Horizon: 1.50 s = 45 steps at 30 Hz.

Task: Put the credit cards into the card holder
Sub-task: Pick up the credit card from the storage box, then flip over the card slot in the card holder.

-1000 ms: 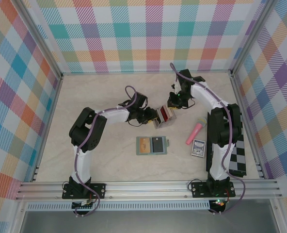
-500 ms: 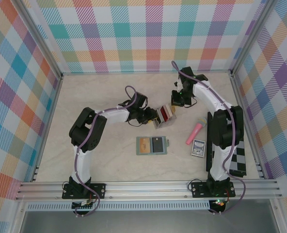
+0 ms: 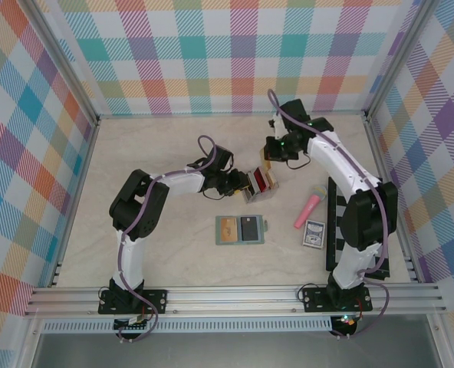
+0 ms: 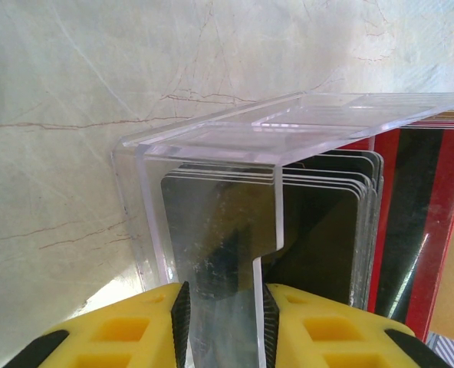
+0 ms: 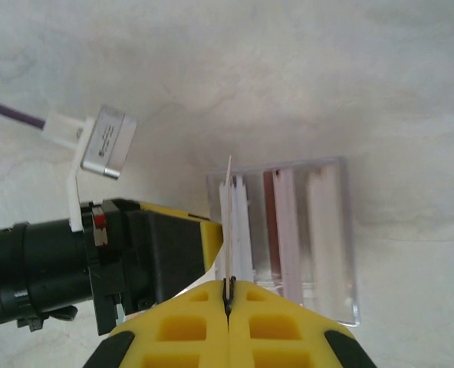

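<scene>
Credit cards (image 4: pixel 342 230): the main stack stands upright in the clear rack (image 4: pixel 288 130), with red and black faces showing in the left wrist view. Two more lie in the open card holder (image 3: pixel 238 241), lower centre of the top view

Held card (image 5: pixel 229 215): seen edge-on and vertical, pinched between the fully closed fingers of the right gripper (image 5: pixel 229 291). It hangs over the rack's upper end in the top view; whether its lower edge has cleared the rack cannot be told

Left gripper (image 4: pixel 223 303): narrow, clamped on the rack's near wall

Key relation, top view: the card holder lies down-frame and slightly left of the right gripper (image 3: pixel 271 153), with the rack between them. The holder lies flat, long axis left-right across the frame. The held card is upright, so it likely needs tipping toward flat before it meets a slot. The left gripper is nearer the holder but is occupied with the rack

Versus 1.0 s ago: the right gripper has shifted slightly up from its place over the rack, and its elbow now sits further toward the lower right of the frame. Left arm, rack and holder are unchanged
</scene>
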Each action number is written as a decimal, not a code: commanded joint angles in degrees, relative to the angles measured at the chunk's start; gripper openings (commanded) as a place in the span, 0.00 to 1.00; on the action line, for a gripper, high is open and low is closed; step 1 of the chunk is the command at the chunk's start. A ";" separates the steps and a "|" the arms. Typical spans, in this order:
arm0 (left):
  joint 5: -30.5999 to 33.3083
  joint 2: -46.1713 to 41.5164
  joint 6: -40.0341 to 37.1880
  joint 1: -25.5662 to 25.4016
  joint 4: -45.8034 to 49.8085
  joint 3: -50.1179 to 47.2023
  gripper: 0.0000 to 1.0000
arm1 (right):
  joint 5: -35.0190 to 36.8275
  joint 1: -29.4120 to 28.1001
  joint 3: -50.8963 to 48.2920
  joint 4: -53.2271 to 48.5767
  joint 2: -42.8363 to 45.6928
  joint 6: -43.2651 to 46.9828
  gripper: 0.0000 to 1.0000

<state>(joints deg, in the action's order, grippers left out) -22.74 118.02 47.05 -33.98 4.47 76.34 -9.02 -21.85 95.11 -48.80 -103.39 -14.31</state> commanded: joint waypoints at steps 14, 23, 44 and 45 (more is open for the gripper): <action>1.95 -5.24 -5.08 0.16 8.21 -1.43 0.43 | -1.39 -0.78 -13.01 5.80 9.54 -5.30 0.00; 2.90 -13.69 -7.64 0.41 10.30 -5.34 0.51 | -0.22 -7.63 -30.84 14.41 21.45 -15.52 0.00; 6.66 -30.92 -3.59 0.10 10.92 -28.28 0.51 | 2.89 -16.06 -42.72 20.04 23.27 -21.47 0.00; 6.82 -31.00 -3.42 -0.04 10.88 -28.63 0.51 | 2.94 -16.17 -42.73 20.12 22.99 -21.36 0.00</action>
<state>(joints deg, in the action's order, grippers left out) -16.86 88.20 42.68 -33.93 14.92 48.93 -6.20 -37.50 52.73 -30.61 -79.85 -34.74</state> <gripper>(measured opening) 0.514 0.054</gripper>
